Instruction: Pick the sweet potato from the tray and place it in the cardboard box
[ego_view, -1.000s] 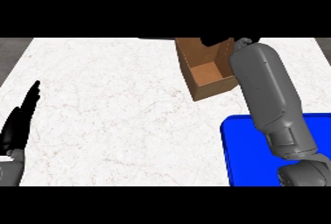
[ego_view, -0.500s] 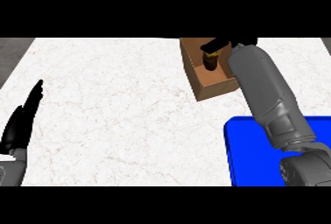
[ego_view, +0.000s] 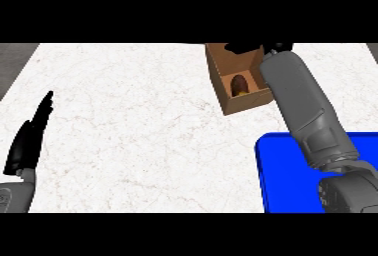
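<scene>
Sweet potato inside cardboard box, below fingers.

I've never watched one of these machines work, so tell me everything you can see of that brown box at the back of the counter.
The cardboard box is brown, open at the top, with plain flat walls, and sits turned at a slight angle on the white marbled counter near its far edge. Inside lies the sweet potato, orange-brown and rounded. The right hand shows at the box's far rim, and the grey forearm hides the box's right side.

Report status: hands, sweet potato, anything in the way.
Right hand above cardboard box, fingers unclear. Left hand open, resting at left edge. Sweet potato in box. Blue tray bare where visible.
</scene>
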